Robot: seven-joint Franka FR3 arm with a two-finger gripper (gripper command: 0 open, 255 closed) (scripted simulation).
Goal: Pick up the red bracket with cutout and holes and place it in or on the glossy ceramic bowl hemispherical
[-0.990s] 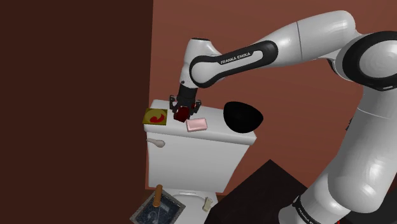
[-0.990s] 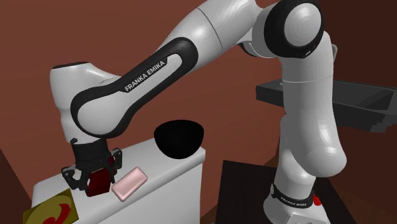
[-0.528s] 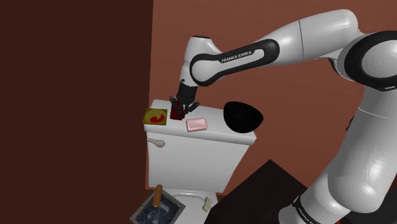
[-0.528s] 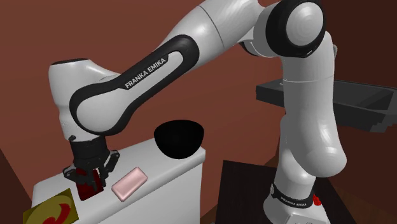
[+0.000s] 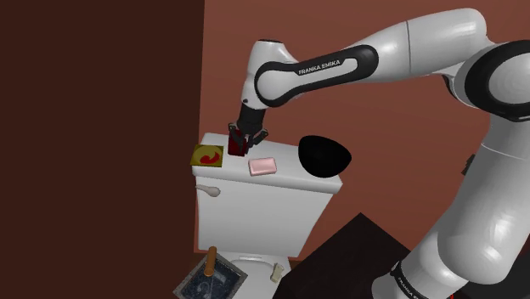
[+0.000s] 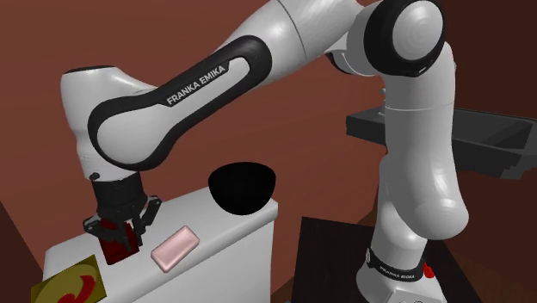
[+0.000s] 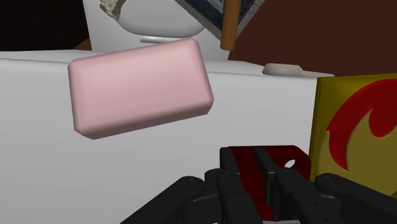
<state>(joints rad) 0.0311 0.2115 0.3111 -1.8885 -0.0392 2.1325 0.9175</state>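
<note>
Red bracket (image 7: 296, 156) sits clamped between the black fingers of the gripper (image 7: 249, 159), at the end of the white tank lid (image 5: 289, 176) toward the shoulder view's left, just beside a yellow box (image 5: 207, 156). Whether it hangs clear of the lid I cannot tell. The bowl (image 5: 323, 156), drawn black, stands at the lid's other end, toward the shoulder view's right, with a pink soap bar (image 5: 262, 166) lying between. The carry likely needs height to pass over the soap and the bowl's rim; the wall behind limits room.
</note>
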